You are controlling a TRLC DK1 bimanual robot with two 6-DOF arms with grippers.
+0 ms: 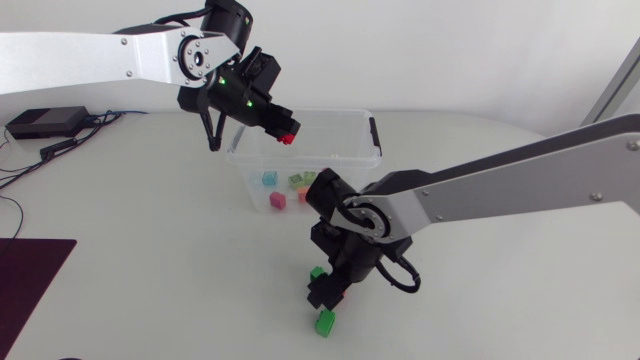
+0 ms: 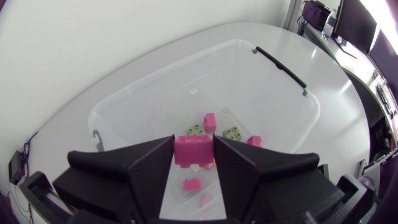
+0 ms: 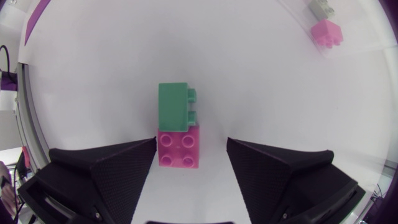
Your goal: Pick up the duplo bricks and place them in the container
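Above the table (image 1: 150, 250), left claw (image 1: 283, 130) clamps red brick (image 1: 289, 137); right claw (image 3: 191, 142) gapes around pink brick (image 3: 179, 148).

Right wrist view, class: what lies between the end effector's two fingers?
The right wrist view shows a four-stud brick between the fingers of the open right end effector, touching neither; a green brick abuts it ahead.

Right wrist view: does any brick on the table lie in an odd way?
Yes. The green brick ahead of the right gripper lies tipped on its side, its studs facing sideways, touching the pink brick, which sits studs up between the open fingers. Nothing looks damaged or spilled.
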